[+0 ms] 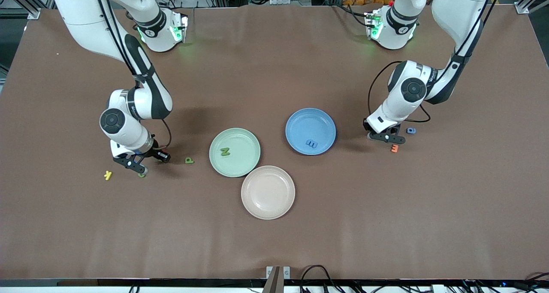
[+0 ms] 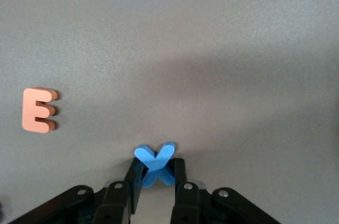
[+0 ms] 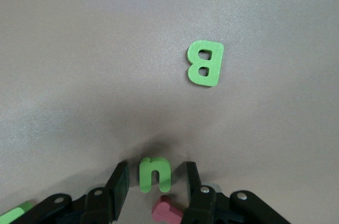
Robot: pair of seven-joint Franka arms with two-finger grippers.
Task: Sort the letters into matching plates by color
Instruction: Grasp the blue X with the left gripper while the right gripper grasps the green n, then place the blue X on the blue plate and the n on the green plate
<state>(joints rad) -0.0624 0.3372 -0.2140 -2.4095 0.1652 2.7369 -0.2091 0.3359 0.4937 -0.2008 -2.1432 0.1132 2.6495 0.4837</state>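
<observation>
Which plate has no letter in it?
The beige-pink plate, the one nearest the front camera. The green plate holds a green letter, and the blue plate holds a blue letter.

The front view looks down from high above the counter (image 1: pixel 274 241), facing both arm bases along its top edge, and takes in the whole surface. Each wrist view sits close above the counter, looking past its own pincer's fingers. The left wrist view shares the orange E (image 2: pixel 38 109) with the front view (image 1: pixel 394 148); the right wrist view shows a small patch near the right arm's end.
</observation>
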